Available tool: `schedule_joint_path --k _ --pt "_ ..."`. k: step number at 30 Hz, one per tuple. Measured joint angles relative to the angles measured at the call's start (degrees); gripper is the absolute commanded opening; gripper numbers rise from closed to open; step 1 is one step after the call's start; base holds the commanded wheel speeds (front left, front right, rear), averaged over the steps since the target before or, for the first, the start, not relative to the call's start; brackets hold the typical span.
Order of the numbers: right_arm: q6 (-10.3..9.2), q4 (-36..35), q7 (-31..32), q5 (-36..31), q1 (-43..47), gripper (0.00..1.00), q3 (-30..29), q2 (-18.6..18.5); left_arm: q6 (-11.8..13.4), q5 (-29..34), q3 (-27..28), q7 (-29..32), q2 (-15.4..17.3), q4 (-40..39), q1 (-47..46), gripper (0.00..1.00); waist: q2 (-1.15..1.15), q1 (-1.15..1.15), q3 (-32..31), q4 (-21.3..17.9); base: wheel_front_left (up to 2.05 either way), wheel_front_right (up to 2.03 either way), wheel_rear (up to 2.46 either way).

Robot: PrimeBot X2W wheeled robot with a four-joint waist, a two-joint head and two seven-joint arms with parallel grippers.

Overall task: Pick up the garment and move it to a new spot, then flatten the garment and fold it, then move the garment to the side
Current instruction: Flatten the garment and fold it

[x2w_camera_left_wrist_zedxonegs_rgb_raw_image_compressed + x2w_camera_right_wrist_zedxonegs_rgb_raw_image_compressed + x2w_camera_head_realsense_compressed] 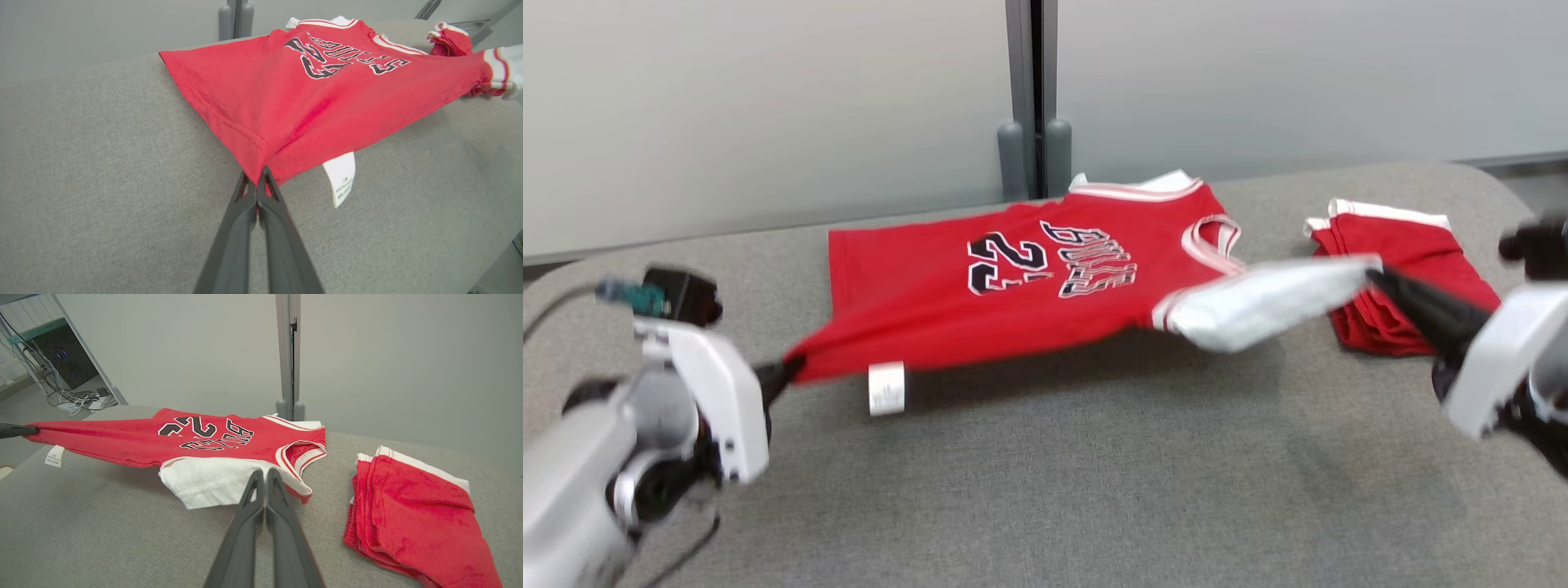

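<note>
The garment (1013,286) is a red basketball jersey with white sleeves and black lettering, stretched above the grey table (1054,490). My left gripper (788,369) is shut on its near hem corner, seen close in the left wrist view where the left gripper (259,173) pinches the garment (310,98). My right gripper (1374,276) is shut on the white sleeve (1258,302). In the right wrist view the right gripper (263,473) pinches the white sleeve (212,482) of the garment (163,437). The near edge hangs lifted; the far edge rests on the table. A white label (886,388) dangles below.
A folded pile of red and white clothes (1401,269) lies at the right of the table, also the folded pile (412,514) beside my right gripper. A grey partition with a post (1033,98) stands behind the table. Cables and equipment (69,375) sit on the floor beyond.
</note>
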Motion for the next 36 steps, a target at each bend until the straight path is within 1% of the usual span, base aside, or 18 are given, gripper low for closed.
schedule_joint_path --k 2,6,10,13,16,19,21,25,27,32,36 --pt "0.01 -1.8 0.5 0.7 4.0 0.0 0.2 -1.7 2.6 -1.6 0.1 0.7 2.9 -6.1 4.5 0.0 0.0 0.0 -1.1 0.1 0.0 0.0 0.0" --pt "0.0 -6.0 0.3 3.1 11.1 0.0 -1.2 -5.7 7.8 -3.9 0.4 0.9 8.5 -17.4 11.9 0.0 0.0 0.0 -2.1 1.2 0.0 0.0 0.0" --pt "0.01 -10.9 0.8 5.1 17.2 0.0 -3.4 -10.2 12.1 -5.8 0.4 1.1 13.7 -27.0 18.3 0.0 0.0 0.0 -2.4 1.9 0.0 0.0 0.0" --pt "0.01 -14.9 1.8 7.0 22.0 0.0 -4.9 -14.4 14.4 -7.1 0.3 1.6 16.5 -32.9 21.5 0.0 0.0 0.0 -2.3 2.6 0.0 0.0 0.0" --pt "0.01 -18.7 3.4 8.5 26.0 0.0 -6.0 -18.7 16.0 -8.1 -0.4 3.0 19.4 -37.1 24.2 0.0 0.0 0.0 -2.1 3.1 0.0 0.0 0.0" --pt "0.01 -22.4 3.7 10.3 28.6 0.0 -7.7 -21.7 16.8 -8.9 -0.5 3.4 21.1 -40.0 25.3 0.0 0.0 0.0 -1.8 3.4 0.0 0.0 0.0" --pt "0.01 -23.9 3.8 10.3 29.4 0.0 -8.9 -22.9 17.3 -9.0 -0.2 3.4 21.2 -40.7 25.3 0.0 0.0 0.0 -1.5 3.7 0.0 0.0 0.0" --pt "0.01 -25.2 5.0 9.6 29.5 0.0 -11.3 -22.9 17.5 -8.9 0.0 5.1 20.4 -40.7 23.3 0.0 0.0 0.0 -0.3 4.1 0.0 0.0 0.0" --pt "0.01 -25.0 6.5 9.6 29.2 0.0 -12.6 -21.8 16.9 -9.0 0.1 7.0 19.7 -39.7 21.3 0.0 0.0 0.0 0.6 4.2 0.0 0.0 0.0" --pt "0.01 -20.8 12.2 9.7 25.6 0.0 -15.2 -16.7 13.9 -10.1 0.3 13.2 17.0 -34.1 14.8 0.0 0.0 0.0 3.3 4.5 0.0 0.0 0.0" --pt "0.0 -15.7 16.4 8.7 21.0 0.0 -17.0 -11.3 11.8 -10.5 0.0 18.5 13.8 -28.3 8.4 0.0 0.0 0.0 5.7 4.7 0.0 0.0 0.0"
